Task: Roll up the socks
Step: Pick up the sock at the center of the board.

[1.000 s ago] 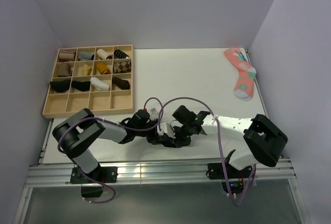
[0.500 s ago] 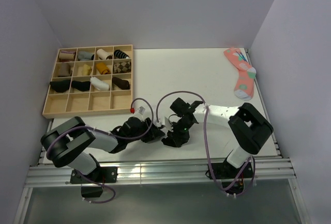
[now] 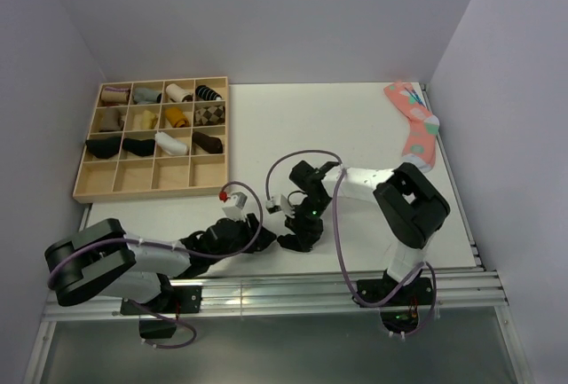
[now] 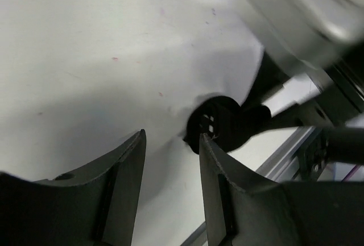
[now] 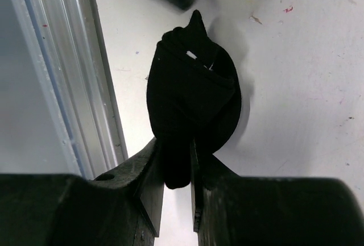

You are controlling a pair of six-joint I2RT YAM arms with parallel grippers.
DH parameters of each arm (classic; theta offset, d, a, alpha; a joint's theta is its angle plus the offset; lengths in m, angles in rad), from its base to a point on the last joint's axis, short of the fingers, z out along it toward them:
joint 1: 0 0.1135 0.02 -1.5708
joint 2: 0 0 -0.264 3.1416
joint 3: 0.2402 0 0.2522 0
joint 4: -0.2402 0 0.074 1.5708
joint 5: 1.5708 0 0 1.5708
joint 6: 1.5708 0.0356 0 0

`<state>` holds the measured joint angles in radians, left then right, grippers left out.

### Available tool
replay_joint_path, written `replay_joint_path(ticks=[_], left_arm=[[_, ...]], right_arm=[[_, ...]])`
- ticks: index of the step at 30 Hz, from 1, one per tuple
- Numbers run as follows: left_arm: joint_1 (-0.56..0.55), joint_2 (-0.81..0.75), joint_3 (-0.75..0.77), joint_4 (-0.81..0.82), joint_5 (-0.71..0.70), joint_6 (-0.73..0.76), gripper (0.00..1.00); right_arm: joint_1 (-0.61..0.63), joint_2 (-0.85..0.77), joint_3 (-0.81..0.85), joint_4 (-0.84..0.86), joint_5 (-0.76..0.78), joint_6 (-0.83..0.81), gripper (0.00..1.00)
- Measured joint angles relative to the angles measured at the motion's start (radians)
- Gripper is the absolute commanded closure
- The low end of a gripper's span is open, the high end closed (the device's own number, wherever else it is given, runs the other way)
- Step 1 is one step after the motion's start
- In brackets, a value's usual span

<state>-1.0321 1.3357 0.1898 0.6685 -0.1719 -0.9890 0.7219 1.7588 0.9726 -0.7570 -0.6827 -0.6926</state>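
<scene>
Has the socks [image 5: 193, 95] wadded into a dark, fairly tight bundle on the table [image 3: 293, 127], close to its near edge and just beside the aluminium rail [image 5: 57, 75]. Shows a fleck of white stripe near the top of the wad. Pinches a fold at the bundle's lower end with the right gripper [image 5: 176, 150], fingers nearly closed on the knit. Holds the left gripper [image 4: 170, 144] near the bundle but apparently not touching it, fingers spread partway with nothing between them but bare tabletop.

Looks like the late part of the roll, with the bundle already formed. Cannot tell whether a cuff is turned over to lock it. Probably calls next for folding the outer cuff over the wad with the free left fingers while the right pinch steadies it, or else for lifting the bundle toward storage. Needs care so near the edge, since soft knit may spring loose if let go too soon.

Farther out, at the far left of the table, finds the wooden tray [image 3: 151, 194], split into sixteen compartments. Carries one rolled bundle in each compartment of the three far rows, in mixed colours: pale, tan, mustard, checked, white, black. Leaves the nearest row of four unfilled. Has the pink sock [image 3: 413, 127] lying flat at the far right corner, well apart.
</scene>
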Motion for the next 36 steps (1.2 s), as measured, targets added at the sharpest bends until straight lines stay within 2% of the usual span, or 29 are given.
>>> replay_joint_path(ticks=[5, 20, 36], left_arm=[[-0.070, -0.032, -0.001, 0.024, -0.052, 0.083, 0.52], [-0.178, -0.042, 0.063, -0.013, -0.132, 0.258, 0.51], [-0.203, 0.056, 0.183, -0.084, -0.167, 0.427, 0.51]], right_arm=[[-0.014, 0.064, 0.058, -0.062, -0.020, 0.025, 0.83], [-0.076, 0.217, 0.177, -0.219, -0.094, 0.042, 0.82], [-0.148, 0.367, 0.290, -0.415, -0.122, -0.011, 0.81]])
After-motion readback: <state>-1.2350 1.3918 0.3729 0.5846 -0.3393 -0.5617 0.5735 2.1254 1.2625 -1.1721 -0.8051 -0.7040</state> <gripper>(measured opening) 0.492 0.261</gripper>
